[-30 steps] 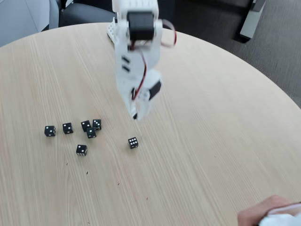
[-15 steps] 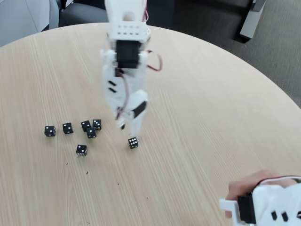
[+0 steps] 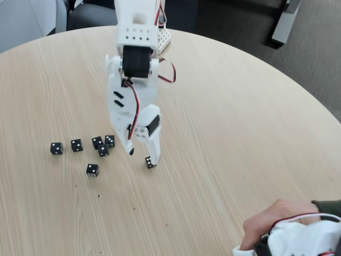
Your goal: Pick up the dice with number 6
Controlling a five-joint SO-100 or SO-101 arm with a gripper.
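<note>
The dice with number 6 (image 3: 148,161), a small black cube with white pips, lies on the light wooden table (image 3: 240,133) just right of the dice cluster. My white gripper (image 3: 143,156) has come down over it and is open. One fingertip hangs just left of the die, and the other finger (image 3: 155,152) stands at the die's right side and covers part of its top. Nothing is held between the fingers.
Several other black dice lie to the left, among them one (image 3: 92,170) nearest the front and one (image 3: 56,148) furthest left. A person's hand (image 3: 272,224) on a white device (image 3: 303,240) is at the lower right. The round table edge curves away on the right.
The arm has swung left and down, so the gripper now stands around the six-pip die. The hand and white device at the lower right have come further into view.
</note>
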